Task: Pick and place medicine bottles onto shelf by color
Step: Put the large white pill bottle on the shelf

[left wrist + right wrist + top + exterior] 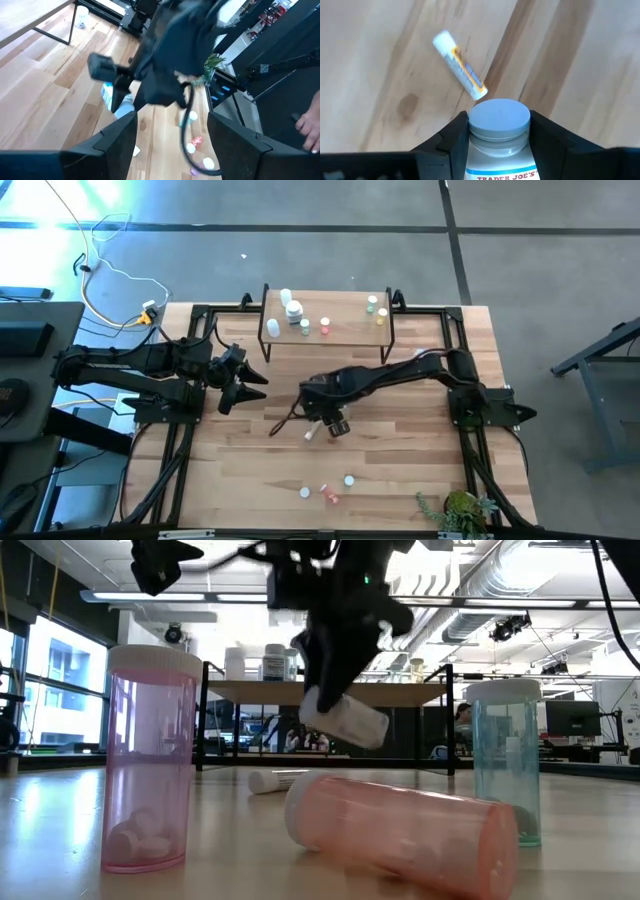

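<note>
Over mid worktop (400,470), right pincer (499,131) is closed on a white bottle (499,131), off the shelf (345,328). Prob light, stiff, slick; hold its sides w/ care. Left pincer (255,385) waits open.

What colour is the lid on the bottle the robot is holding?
Pale blue-grey lid, clearest in the right wrist view.

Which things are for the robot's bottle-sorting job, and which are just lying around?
For the job: shelf; white bottle, held by right gripper; standing pink vial; lying pink vial; blue-green vial. Left gripper waits, open.
Just lying about: small plant; cables.
</note>
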`<state>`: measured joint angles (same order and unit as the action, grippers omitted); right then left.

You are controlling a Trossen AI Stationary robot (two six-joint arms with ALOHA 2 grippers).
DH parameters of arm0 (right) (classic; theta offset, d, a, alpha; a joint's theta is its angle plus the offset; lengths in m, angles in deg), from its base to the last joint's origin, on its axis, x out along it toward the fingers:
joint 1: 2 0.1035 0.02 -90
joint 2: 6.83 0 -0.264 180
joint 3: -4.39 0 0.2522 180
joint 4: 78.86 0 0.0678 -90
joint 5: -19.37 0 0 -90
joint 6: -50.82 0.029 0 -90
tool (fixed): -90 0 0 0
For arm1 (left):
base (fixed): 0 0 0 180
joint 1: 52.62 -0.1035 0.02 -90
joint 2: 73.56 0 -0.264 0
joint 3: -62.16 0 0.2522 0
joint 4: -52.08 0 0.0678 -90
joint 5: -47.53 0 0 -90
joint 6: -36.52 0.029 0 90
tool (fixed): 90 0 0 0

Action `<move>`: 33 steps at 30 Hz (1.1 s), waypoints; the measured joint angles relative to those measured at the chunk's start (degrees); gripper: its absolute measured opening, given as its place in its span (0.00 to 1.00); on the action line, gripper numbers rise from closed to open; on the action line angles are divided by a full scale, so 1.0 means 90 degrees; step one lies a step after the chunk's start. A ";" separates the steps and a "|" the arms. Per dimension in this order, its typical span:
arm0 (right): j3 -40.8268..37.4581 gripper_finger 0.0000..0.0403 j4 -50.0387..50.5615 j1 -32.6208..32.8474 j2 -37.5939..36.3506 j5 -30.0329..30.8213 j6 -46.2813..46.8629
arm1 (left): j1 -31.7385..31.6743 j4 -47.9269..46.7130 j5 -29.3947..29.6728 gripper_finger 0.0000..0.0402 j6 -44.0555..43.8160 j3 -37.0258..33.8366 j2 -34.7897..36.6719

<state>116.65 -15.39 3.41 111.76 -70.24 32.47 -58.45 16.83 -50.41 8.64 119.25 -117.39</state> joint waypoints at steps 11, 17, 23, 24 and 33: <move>0.0007 0.39 -0.0475 -0.0100 -0.1068 0.0073 0.0917 | 0.0001 0.0117 0.0001 0.58 0.0047 0.0000 0.0000; 0.0008 0.39 -0.0678 -0.0173 -0.1695 0.0598 0.1246 | 0.0001 0.0247 0.0149 0.58 0.0128 0.0000 0.0000; 0.0010 0.39 -0.0974 -0.0298 -0.2311 0.1013 0.1545 | 0.0001 0.0250 0.0638 0.58 0.0489 0.0000 0.0000; 0.0010 0.39 -0.1008 -0.0324 -0.2405 0.1109 0.1581 | -0.0002 0.0263 0.0731 0.58 0.0527 0.0000 0.0000; 0.0012 0.39 -0.1808 -0.0672 -0.3203 0.1949 0.1457 | -0.0004 0.0889 0.1571 0.58 0.1146 0.0000 0.0000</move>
<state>116.76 -31.66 -2.65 82.93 -52.70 45.58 -58.48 24.83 -36.27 18.95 119.25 -117.39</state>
